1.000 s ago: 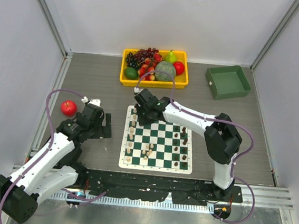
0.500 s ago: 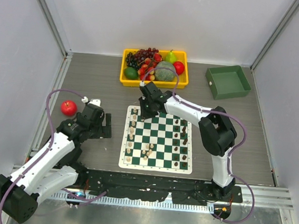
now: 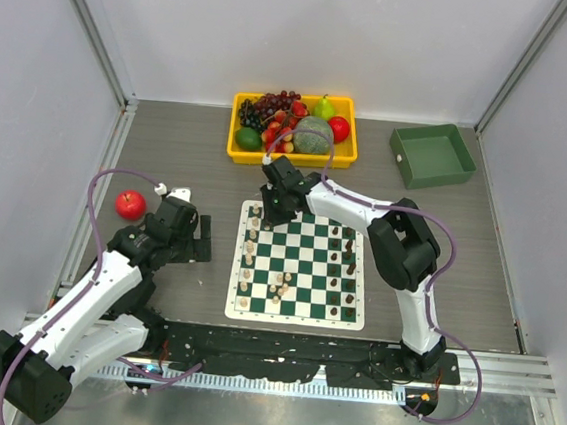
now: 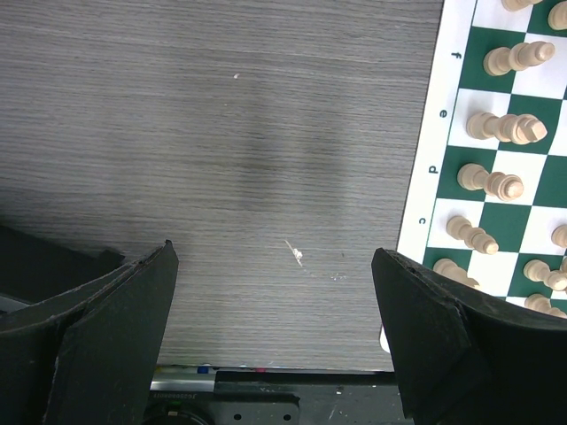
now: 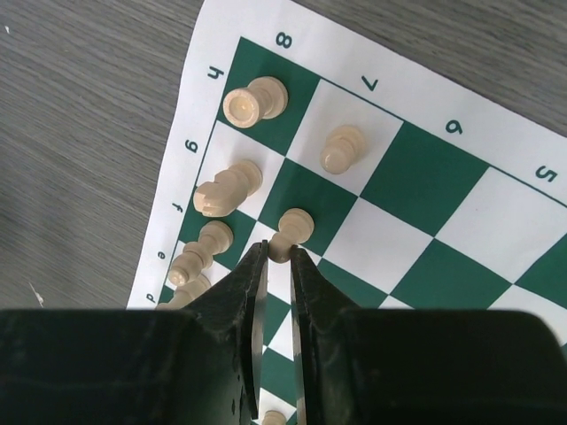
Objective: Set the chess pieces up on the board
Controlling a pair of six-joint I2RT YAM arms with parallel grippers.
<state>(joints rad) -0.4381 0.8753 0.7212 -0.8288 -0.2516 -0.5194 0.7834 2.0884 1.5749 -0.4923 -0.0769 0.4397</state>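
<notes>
The board (image 3: 293, 318) lies mid-table, with cream chess pieces (image 3: 248, 259) down its left side and dark ones (image 3: 348, 269) on its right. My right gripper (image 3: 274, 207) hangs over the board's far-left corner. In the right wrist view it (image 5: 279, 252) is shut on the head of a cream pawn (image 5: 295, 223) whose base sits over a green square. A cream rook (image 5: 252, 100), a knight (image 5: 226, 188) and another pawn (image 5: 342, 148) stand close by. My left gripper (image 3: 201, 237) is open over bare table left of the board, nothing between its fingers (image 4: 120, 301).
A red apple (image 3: 131, 204) lies left of the left arm. A yellow tray (image 3: 289, 159) of fruit sits behind the board, and a green bin (image 3: 432, 154) at the back right. In the left wrist view, cream pieces (image 4: 505, 128) line the board's edge (image 4: 425, 177).
The right arm has lowered its gripper over the board's far-left corner, its elbow folding in. The left arm has not moved.
</notes>
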